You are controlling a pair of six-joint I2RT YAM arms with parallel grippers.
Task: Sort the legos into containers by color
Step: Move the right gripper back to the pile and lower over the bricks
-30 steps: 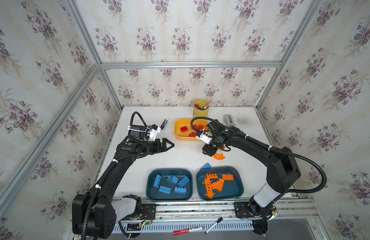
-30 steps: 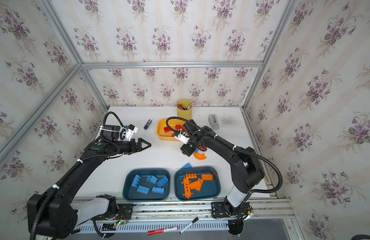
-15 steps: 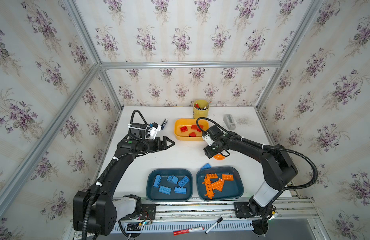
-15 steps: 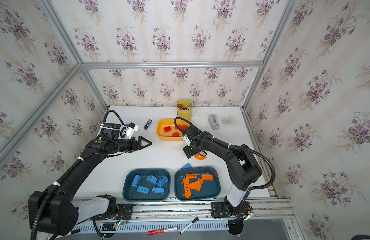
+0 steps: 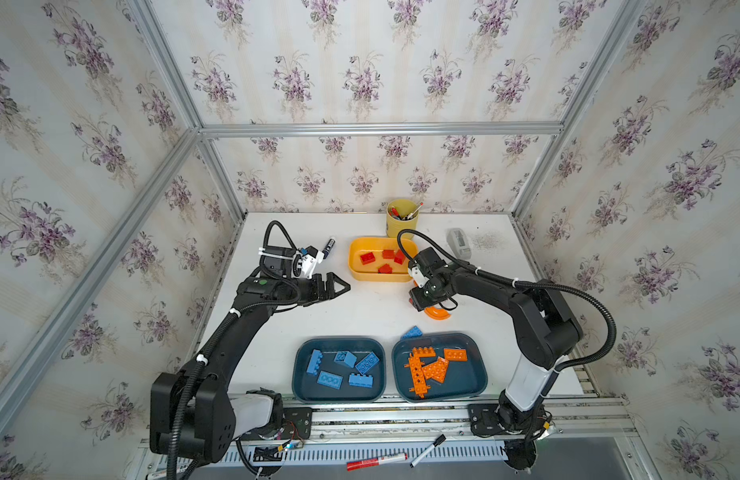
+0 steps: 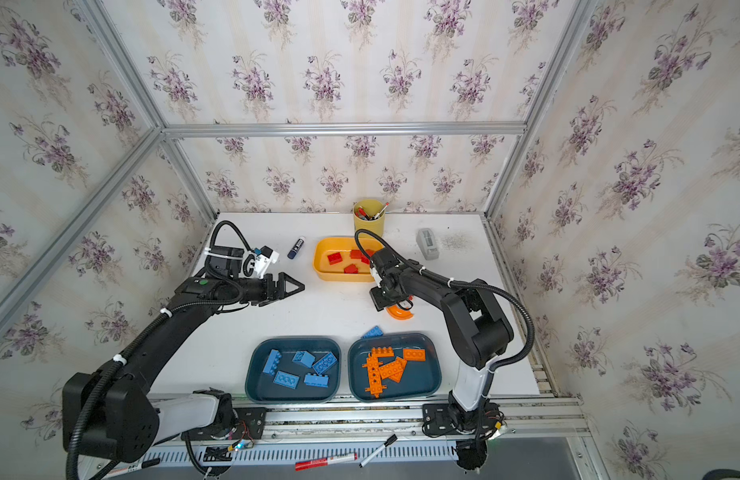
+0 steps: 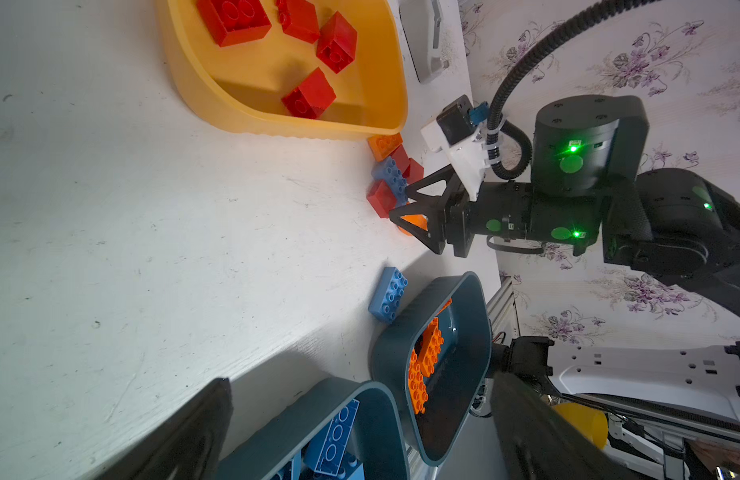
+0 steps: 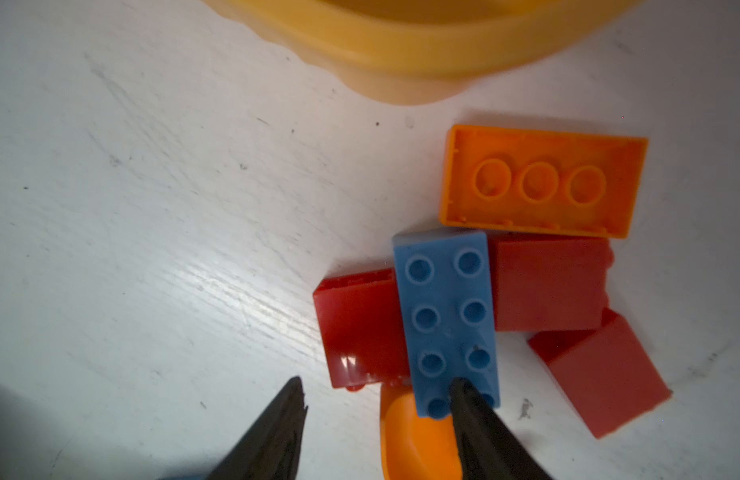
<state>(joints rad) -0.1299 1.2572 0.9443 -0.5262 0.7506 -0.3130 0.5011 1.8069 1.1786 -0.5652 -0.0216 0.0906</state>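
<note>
Unsorted legos [image 7: 391, 176]: blue brick [image 8: 447, 316], red bricks [image 8: 360, 328], orange brick [image 8: 542, 183], curved orange piece [image 8: 414, 444], clustered on bench [image 8: 152, 249] just beside yellow tub [image 8: 422, 54]. Right gripper [image 8: 376, 395]: partly apart, empty, low over cluster, apparently choosing. Left gripper [image 5: 339, 286]: wide, empty, held clear, likely to give room.

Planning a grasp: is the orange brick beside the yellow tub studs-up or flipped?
Flipped: the orange brick shows its hollow underside with three rings.
</note>
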